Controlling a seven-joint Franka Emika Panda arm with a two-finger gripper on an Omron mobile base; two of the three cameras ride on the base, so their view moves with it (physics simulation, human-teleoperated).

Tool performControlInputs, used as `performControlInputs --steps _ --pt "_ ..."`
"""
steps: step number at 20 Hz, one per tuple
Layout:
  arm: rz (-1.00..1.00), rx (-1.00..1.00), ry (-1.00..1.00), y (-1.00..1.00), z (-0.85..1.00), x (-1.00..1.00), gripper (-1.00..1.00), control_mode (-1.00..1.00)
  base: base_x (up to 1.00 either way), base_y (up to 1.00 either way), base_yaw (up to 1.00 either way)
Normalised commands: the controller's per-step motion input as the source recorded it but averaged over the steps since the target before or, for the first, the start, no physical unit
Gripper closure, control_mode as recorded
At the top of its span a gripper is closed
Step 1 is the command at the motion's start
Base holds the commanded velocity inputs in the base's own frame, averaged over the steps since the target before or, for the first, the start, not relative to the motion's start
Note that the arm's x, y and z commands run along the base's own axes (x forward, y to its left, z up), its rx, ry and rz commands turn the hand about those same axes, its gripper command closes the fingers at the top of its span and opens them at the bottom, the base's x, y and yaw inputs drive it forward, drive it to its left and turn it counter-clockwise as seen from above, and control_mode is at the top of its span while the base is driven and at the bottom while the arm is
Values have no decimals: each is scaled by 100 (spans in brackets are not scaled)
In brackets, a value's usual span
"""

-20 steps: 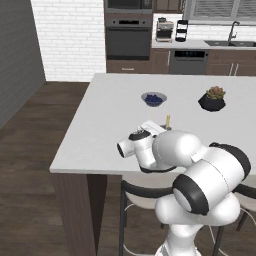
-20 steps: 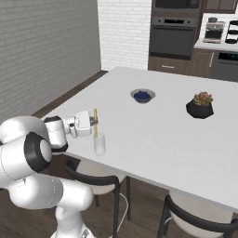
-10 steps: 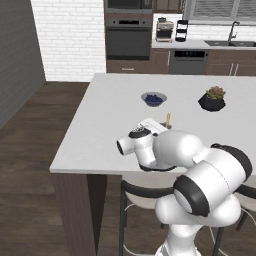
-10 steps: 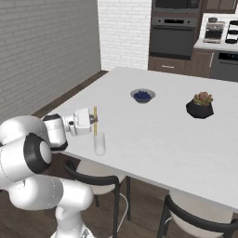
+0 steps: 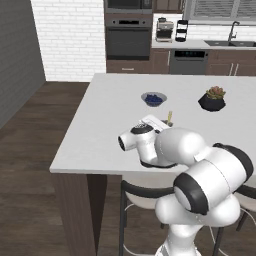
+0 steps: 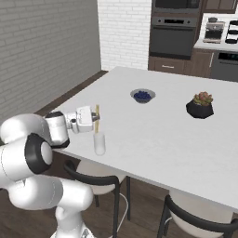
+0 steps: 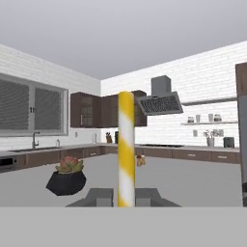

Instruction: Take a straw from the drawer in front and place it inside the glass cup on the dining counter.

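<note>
My gripper [image 6: 91,119] is shut on the straw [image 6: 97,118], a thin yellow and white striped stick held upright. The straw's lower end hangs right over the mouth of the glass cup [image 6: 99,143], which stands near the front edge of the dining counter [image 6: 153,135]. In the hand view the straw [image 7: 126,149] rises between the two dark fingertips [image 7: 99,197] of the gripper [image 7: 126,198]. From the left base view only the straw's top [image 5: 170,116] shows past the hand [image 5: 152,122]; the arm hides the cup there.
A blue bowl [image 6: 142,95] and a black pot with a plant [image 6: 200,107] sit farther back on the counter. Dark-framed stools [image 6: 97,179] stand under the counter's front edge. Ovens and dark cabinets [image 5: 128,42] line the far wall.
The hand with the straw has risen slightly over the glass cup. Nothing else has moved.
</note>
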Motion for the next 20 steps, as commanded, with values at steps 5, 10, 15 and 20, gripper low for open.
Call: performControlInputs --steps 5,10,15,20 --pt "1 1 0 -9 -29 24 100 -100 0 0 0" --pt "1 0 0 0 -21 17 100 -100 0 0 0" --pt "0 0 0 0 -28 6 100 -100 0 0 0" --pt "1 0 0 0 -28 15 100 -100 0 0 0"
